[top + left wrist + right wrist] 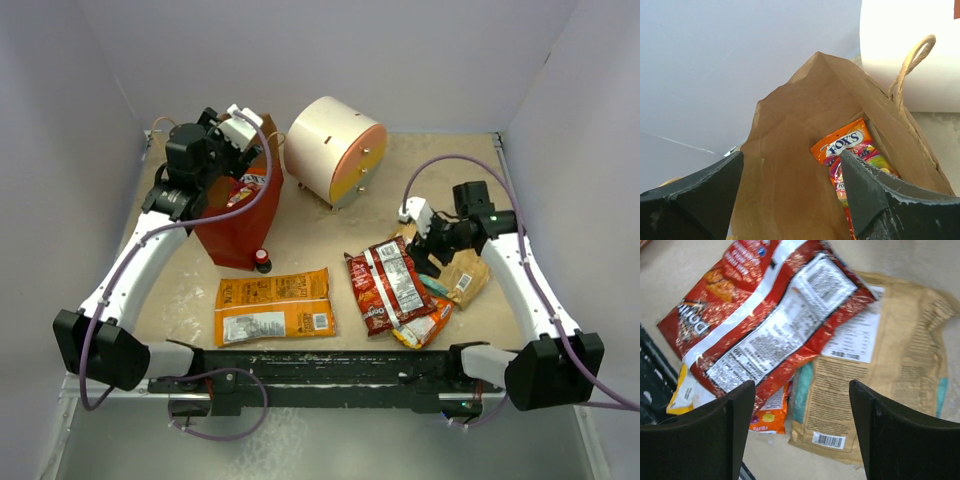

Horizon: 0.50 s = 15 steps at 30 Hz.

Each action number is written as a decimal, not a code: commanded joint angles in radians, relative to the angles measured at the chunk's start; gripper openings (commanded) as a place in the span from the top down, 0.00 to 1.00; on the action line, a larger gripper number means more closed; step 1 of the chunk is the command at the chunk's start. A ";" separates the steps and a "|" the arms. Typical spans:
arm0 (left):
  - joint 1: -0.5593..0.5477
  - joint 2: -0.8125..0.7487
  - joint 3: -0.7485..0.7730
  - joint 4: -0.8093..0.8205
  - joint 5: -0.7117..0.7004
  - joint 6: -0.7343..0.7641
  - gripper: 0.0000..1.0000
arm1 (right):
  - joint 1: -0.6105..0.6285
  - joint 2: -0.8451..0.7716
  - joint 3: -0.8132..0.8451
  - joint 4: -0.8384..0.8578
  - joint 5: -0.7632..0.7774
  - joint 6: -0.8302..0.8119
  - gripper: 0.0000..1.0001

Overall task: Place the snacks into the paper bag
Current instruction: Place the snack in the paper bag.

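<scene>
Paper bag (815, 85) holds one candy packet (845, 142); my left pincer (791, 156) gapes over it; right pincer (801, 386), apart, probably grabs the dark red packet (770, 325) next.

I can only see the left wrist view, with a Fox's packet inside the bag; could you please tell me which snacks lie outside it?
Observer: A large orange packet lies flat just in front of the paper bag.
Operator: Thank you. Is there anything else?
Observer: Further right, a dark red packet overlaps a tan-brown packet, with a teal one and a small yellow one partly under it.
Operator: And where is the right tool, please?
Observer: The right tool hangs open above those packets, holding nothing.
</scene>
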 commanded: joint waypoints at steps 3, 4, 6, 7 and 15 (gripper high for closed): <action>0.006 -0.054 0.039 -0.057 0.003 -0.015 0.14 | 0.171 0.019 -0.047 -0.092 0.170 -0.077 0.23; 0.005 -0.058 0.038 -0.062 0.001 -0.014 0.13 | 0.186 0.020 -0.073 -0.090 0.181 -0.075 0.23; 0.006 -0.060 0.033 -0.065 -0.010 -0.007 0.12 | 0.219 0.013 -0.097 -0.097 0.181 -0.076 0.23; 0.006 -0.059 0.030 -0.064 -0.016 -0.003 0.12 | 0.236 0.006 -0.106 -0.094 0.183 -0.075 0.23; 0.006 -0.035 0.038 -0.063 -0.053 -0.003 0.09 | 0.416 -0.030 -0.247 0.031 0.311 -0.025 0.23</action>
